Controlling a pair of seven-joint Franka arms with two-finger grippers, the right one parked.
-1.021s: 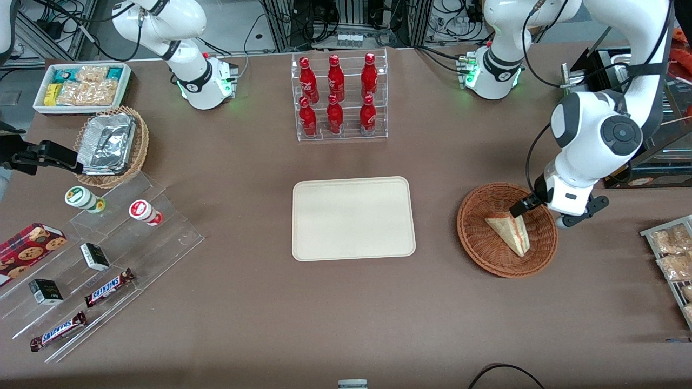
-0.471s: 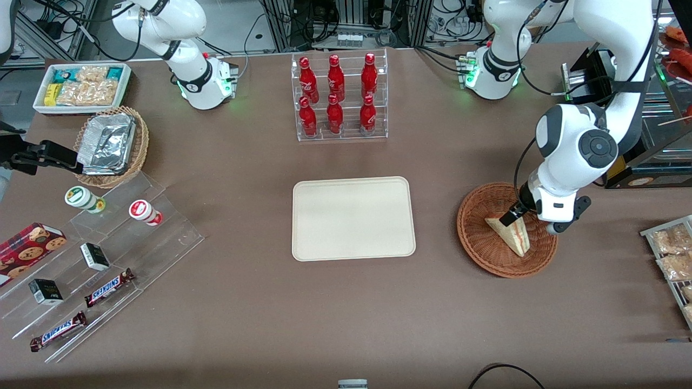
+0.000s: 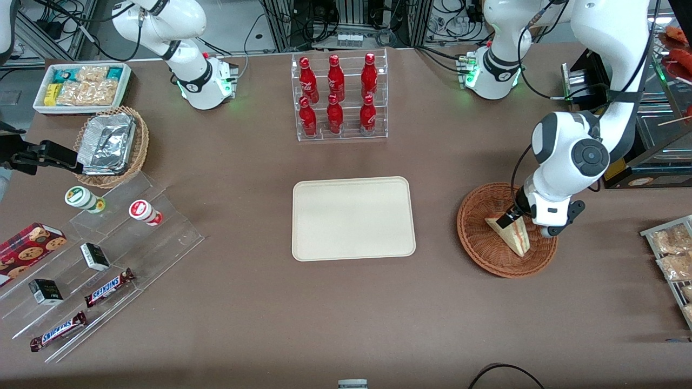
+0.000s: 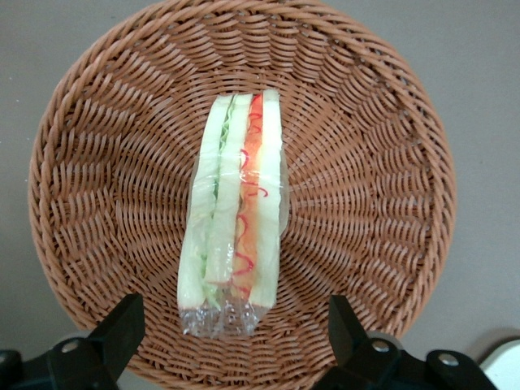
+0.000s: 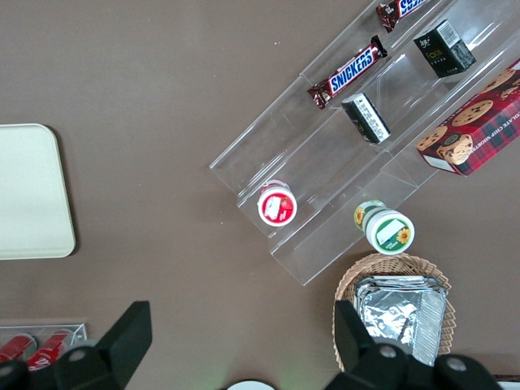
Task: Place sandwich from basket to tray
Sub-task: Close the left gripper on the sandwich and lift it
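While the sandwich (image 4: 234,213) lies wrapped in the middle of the basket (image 4: 382,154), cut edge up, I hover my gripper (image 4: 236,329) directly over it, fingers (image 4: 122,325) spread wide and holding nothing. Step in hand: approach for the grasp. Next: descend, straddle the wedge, close gently. Tray (image 3: 353,218) waits well apart, toward the parked arm's end.

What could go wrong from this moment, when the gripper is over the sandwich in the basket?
1. The sandwich is in a thin clear wrap, so the open jaws of the gripper may pinch only the film and slip.
2. The jaws could straddle only one end of the wedge, so it may tilt or drop when lifted.
3. The basket is light wicker; a low approach could push or drag it away from the tray.
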